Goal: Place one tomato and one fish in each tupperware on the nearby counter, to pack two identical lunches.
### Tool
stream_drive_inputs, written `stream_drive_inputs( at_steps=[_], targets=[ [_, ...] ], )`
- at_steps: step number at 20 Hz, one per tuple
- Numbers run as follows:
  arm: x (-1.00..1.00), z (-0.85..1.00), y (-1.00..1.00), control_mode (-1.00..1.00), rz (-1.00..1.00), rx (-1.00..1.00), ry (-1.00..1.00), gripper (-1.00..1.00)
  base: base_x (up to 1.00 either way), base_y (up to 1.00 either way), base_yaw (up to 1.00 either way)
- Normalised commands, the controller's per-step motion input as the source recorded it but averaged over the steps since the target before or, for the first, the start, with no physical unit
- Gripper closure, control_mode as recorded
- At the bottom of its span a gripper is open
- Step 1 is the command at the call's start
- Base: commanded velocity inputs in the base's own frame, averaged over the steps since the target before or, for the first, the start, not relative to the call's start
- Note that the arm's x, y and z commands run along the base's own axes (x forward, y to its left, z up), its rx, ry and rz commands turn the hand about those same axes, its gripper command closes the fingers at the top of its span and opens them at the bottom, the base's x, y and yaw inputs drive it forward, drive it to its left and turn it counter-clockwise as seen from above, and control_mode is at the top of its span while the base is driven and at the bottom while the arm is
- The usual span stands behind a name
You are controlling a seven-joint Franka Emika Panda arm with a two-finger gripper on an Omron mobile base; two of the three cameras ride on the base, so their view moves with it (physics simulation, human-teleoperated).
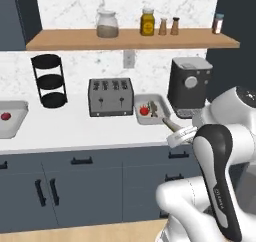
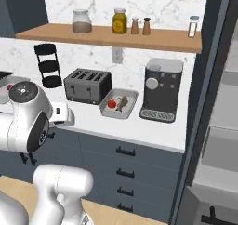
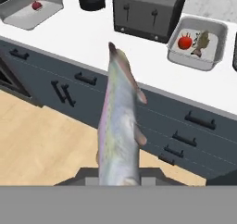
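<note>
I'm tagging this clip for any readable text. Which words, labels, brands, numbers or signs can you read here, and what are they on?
None can be read with confidence.
Robot arm: small dark marking on the black part, too small and blurred to read.
Yellow jar on the wooden shelf: no legible label.
Toaster and coffee machine: no lettering visible.
Fish in the gripper: no text.

A silvery fish (image 3: 118, 135) with a pink-green sheen. Two light-grey tubs (image 3: 198, 45) (image 3: 31, 12) — each holding a red tomato (image 3: 184, 42) (image 3: 36, 5). White surface (image 3: 83, 33), dark blue-grey drawers (image 3: 152, 126) — black handles. Grey toaster (image 3: 148, 8), brown wooden shelf (image 1: 130, 38).
</note>
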Motion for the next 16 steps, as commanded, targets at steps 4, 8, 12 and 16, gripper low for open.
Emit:
stream_drive_inputs(
  at_steps=[4,8,12,16],
  targets=[
    [0.00,0.00,0.00,1.00,0.00,0.00,0.00,1.00,0.88,1.00,0.00],
    [0.00,0.00,0.00,1.00,0.00,0.00,0.00,1.00,0.70,1.00,-0.01],
    [0.00,0.00,0.00,1.00,0.00,0.00,0.00,1.00,0.54,1.00,-0.03],
    [0.00,0.00,0.00,1.00,0.00,0.00,0.00,1.00,0.47,1.00,-0.04]
  ],
)
